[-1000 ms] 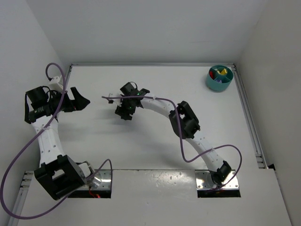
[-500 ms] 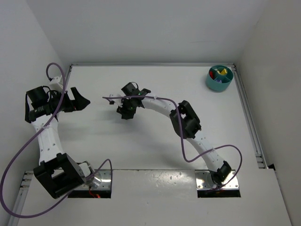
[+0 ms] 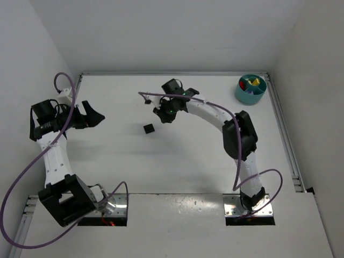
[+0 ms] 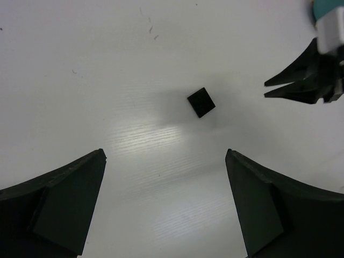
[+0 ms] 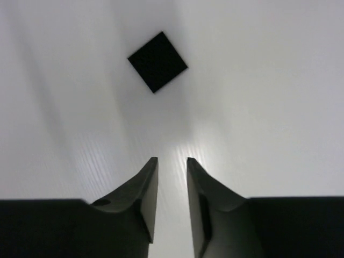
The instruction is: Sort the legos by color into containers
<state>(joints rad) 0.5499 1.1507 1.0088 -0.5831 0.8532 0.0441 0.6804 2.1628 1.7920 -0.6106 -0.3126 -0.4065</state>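
Observation:
A small black square brick [image 3: 149, 128] lies alone on the white table, also seen in the left wrist view [image 4: 201, 102] and the right wrist view [image 5: 157, 61]. My right gripper [image 3: 162, 113] hangs up and to the right of it, jaws a narrow gap apart with nothing between them [image 5: 171, 160]; it shows in the left wrist view [image 4: 266, 89]. My left gripper [image 3: 98, 115] is wide open and empty at the left [image 4: 165, 153]. The round teal dish [image 3: 250, 95] stands in the far right corner with yellow, red and pale purple legos in its wedges.
Metal rails run along the table's back and right edges [image 3: 285, 134]. White walls close in the left, back and right. A purple cable [image 3: 215, 115] loops along the right arm. An edge of the dish shows in the left wrist view [image 4: 318, 7].
My right gripper has moved up and to the right, away from where it hung over the black brick. The brick now lies uncovered on the table. The left arm has barely moved.

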